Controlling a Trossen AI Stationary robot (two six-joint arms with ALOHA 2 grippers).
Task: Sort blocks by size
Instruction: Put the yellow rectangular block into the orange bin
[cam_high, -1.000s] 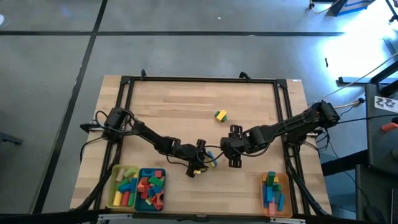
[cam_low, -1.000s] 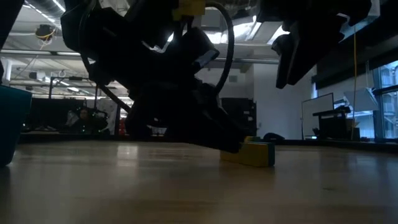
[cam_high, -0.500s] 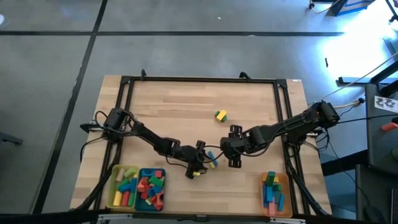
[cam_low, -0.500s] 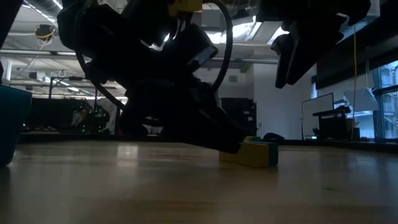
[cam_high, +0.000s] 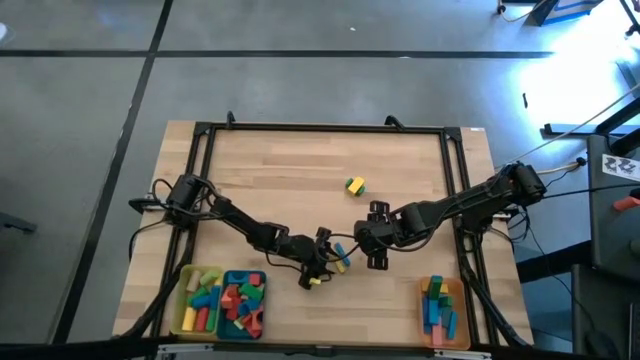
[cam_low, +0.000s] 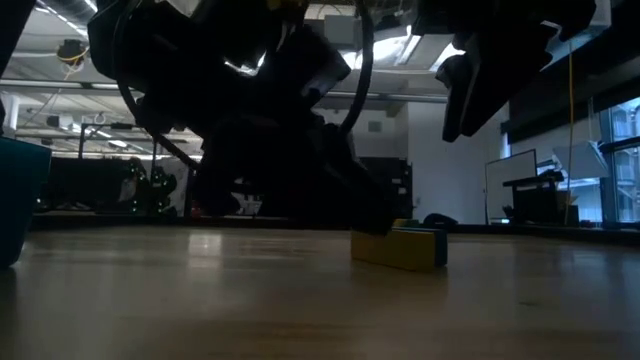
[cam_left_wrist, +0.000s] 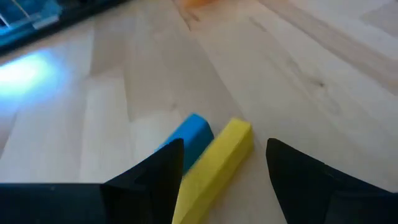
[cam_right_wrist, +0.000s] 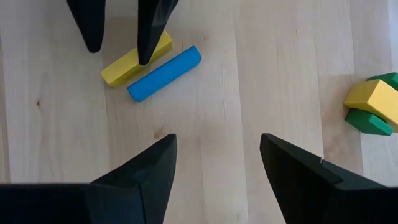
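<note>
Left gripper (cam_high: 322, 262) down low near the front middle of the table (cam_high: 280, 180), fingers spread wide and straddling a yellow bar (cam_left_wrist: 214, 163), nothing pinched. Blue bar (cam_left_wrist: 186, 138) lying right beside that yellow one, side by side, touching or nearly so. Right gripper (cam_high: 377, 236) just next door, hovering a bit above the wood, fingers (cam_right_wrist: 140, 171) also spread apart, empty. Same two bars visible from the right wrist too, with the left arm's fingertips poking down on either side of the yellow one.

Further back on the table, a small yellow block sitting tilted on a green block (cam_right_wrist: 368, 122), well apart from both grippers.

Rest of the blocks already in trays along the front edge: yellow tray (cam_high: 180, 318) and teal tray (cam_high: 229, 277) packed with mixed colours at the left corner, orange tray (cam_high: 461, 312) at the right holding blue and green pieces.
</note>
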